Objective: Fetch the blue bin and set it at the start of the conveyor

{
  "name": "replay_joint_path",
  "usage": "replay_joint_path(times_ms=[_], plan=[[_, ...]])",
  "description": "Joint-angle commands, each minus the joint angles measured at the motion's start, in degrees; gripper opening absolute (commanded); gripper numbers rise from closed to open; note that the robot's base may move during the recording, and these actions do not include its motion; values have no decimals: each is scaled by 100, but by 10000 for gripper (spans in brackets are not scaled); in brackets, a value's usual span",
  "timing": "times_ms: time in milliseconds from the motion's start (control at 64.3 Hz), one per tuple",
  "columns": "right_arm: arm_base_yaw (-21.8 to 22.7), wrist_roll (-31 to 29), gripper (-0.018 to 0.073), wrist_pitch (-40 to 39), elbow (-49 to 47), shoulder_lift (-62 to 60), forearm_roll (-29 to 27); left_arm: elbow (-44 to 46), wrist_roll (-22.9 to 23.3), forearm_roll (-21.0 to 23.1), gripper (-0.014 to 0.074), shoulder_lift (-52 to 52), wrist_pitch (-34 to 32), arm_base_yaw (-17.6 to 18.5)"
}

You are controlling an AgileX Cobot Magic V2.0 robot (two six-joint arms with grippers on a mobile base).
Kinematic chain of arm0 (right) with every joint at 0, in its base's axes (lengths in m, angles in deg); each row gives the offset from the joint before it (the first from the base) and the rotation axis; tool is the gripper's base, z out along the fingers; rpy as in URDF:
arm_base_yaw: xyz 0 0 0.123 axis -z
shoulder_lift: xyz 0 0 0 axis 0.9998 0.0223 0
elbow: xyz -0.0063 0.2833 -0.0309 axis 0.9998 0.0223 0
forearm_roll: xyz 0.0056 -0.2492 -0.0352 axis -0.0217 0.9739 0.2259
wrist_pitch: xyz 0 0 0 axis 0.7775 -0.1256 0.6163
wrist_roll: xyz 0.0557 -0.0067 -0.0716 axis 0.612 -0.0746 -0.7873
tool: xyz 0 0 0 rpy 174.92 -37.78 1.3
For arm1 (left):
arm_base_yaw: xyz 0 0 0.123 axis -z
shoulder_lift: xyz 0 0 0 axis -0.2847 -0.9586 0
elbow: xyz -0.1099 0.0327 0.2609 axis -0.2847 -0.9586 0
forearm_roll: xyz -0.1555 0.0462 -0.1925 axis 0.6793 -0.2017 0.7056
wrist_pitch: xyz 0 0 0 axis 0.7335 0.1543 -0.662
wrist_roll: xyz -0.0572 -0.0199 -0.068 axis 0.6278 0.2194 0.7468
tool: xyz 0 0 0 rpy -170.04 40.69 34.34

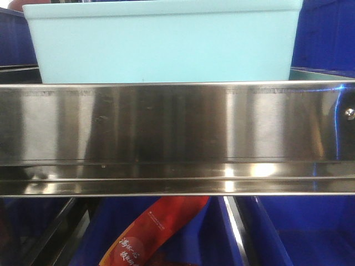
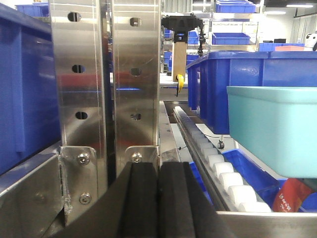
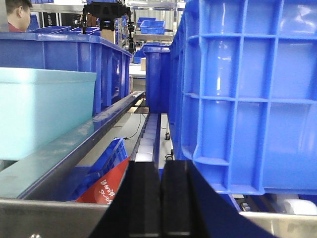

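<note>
Black finger pairs of left gripper (image 2: 158,168) and right gripper (image 3: 160,166): both pressed together, pad against pad.
One pale aqua rectangular plastic bin (image 1: 161,41) sits upright on the polished stainless-steel shelf (image 1: 177,122), behind its front lip. Two dark royal-blue plastic crates (image 1: 327,33) flank it, one per side. One red printed packet (image 1: 150,233) lies below the shelf.

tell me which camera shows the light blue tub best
The front-facing view: the tub sits centred behind the steel shelf lip, with most of its front wall showing. The left wrist view catches only one corner at the right edge; the right wrist view only one end at the left.
</note>
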Motion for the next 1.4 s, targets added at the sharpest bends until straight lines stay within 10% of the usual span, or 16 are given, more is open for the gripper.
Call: replay_joint_path(times_ms=[0, 1244, 1384], plan=[[40, -1, -163, -125, -2, -24, -1, 6, -1, 8, -111, 31, -81, 23], [40, -1, -163, -844, -2, -24, -1, 6, -1, 18, -111, 31, -296, 23], [40, -1, -163, -701, -285, -24, -1, 583, -1, 53, -111, 31, 475, 23]])
